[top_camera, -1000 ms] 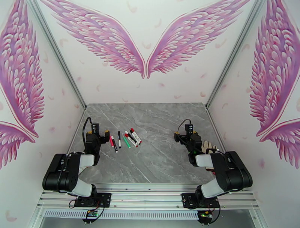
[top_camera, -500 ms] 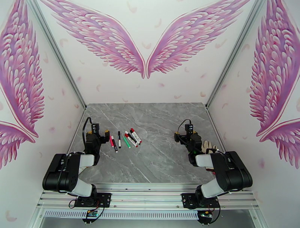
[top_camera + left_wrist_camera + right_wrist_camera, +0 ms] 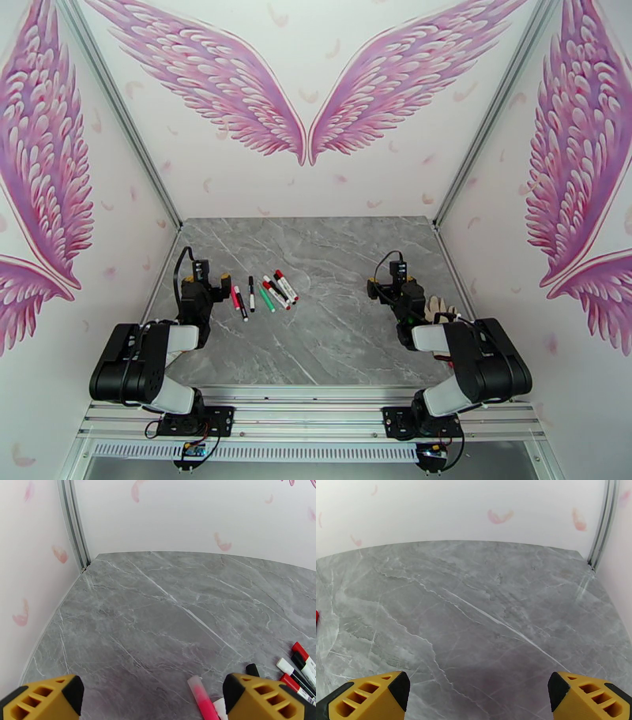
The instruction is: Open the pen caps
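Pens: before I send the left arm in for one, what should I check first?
1. Left pincer open, nothing in it: ok.
2. Right pincer open, nothing in it: ok.
3. Pens lying flat on the table, just right of the left pincer: ok.
4. Pink pen nearest the left pincer, nothing on top of it: ok.
5. Pen caps seated on every pen: cannot tell, too small from above.

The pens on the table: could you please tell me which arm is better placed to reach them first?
Left. The open left gripper sits right beside the pens, with the pink pen just ahead of it; the open right gripper stands far across the table from them.
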